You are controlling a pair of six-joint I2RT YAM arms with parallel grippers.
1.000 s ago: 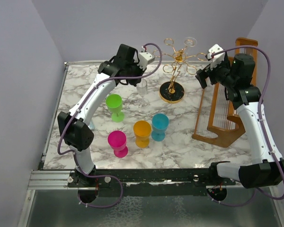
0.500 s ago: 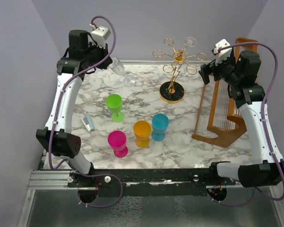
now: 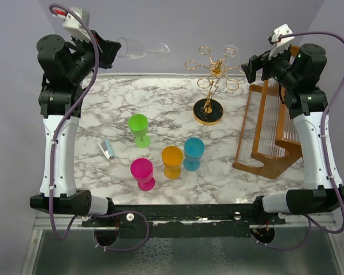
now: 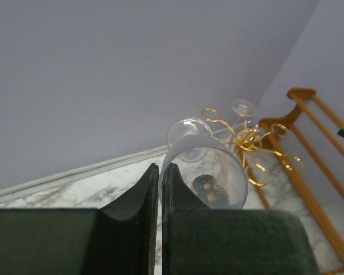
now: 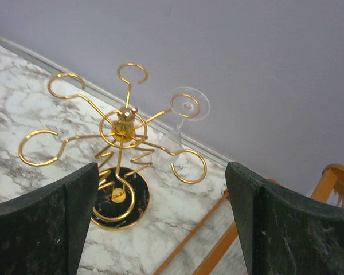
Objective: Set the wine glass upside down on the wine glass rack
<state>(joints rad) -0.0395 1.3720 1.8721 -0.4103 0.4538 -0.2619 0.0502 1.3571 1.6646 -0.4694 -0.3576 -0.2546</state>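
High at the back left, my left gripper is shut on the rim of a clear wine glass. The glass lies sideways in the air with its foot toward the wine glass rack. In the left wrist view the fingers pinch the wall of the wine glass, and the gold wine glass rack shows beyond it. My right gripper hangs open just right of the rack, holding nothing. To the left of my right gripper are the wine glass rack and its black base. A second clear glass hangs upside down on one rack arm.
A brown wooden slatted frame stands at the right. Green, orange, blue and pink cups stand mid-table. A small light-blue object lies at the left.
My left arm has swung up and to the left, lifting the clear wine glass off the table and tipping it sideways. My right gripper has risen a little and stays open.
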